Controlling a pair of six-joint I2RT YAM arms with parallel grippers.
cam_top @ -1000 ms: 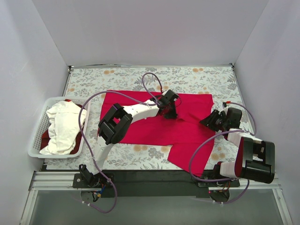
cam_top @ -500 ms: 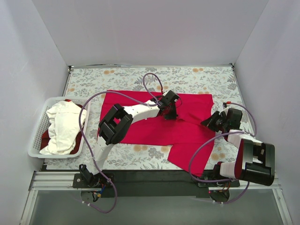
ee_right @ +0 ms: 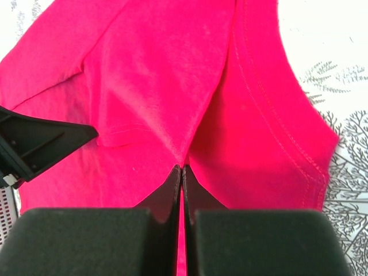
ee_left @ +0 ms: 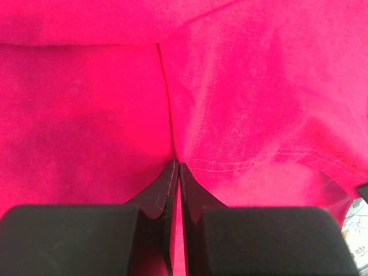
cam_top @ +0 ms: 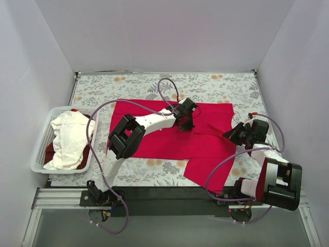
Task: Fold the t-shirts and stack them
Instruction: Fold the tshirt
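A bright crimson red t-shirt (cam_top: 164, 139) lies spread on the floral cloth. My left gripper (cam_top: 186, 121) is shut on a fold of it near its upper middle; in the left wrist view the tips (ee_left: 175, 165) pinch the red cloth (ee_left: 241, 103). My right gripper (cam_top: 232, 133) is shut on a fold just inside the shirt's right edge; in the right wrist view the tips (ee_right: 182, 168) pinch a fold of the red cloth (ee_right: 155, 75). A white t-shirt (cam_top: 69, 139) lies crumpled in the basket over another red one (cam_top: 50, 152).
A white slatted basket (cam_top: 43, 135) stands at the table's left edge. The floral grey cloth (cam_top: 154, 82) covers the table. White walls close in the back and both sides. Purple cables loop above both arms.
The right gripper has barely moved, and the shirt's right edge lies as before. The left gripper has barely moved.
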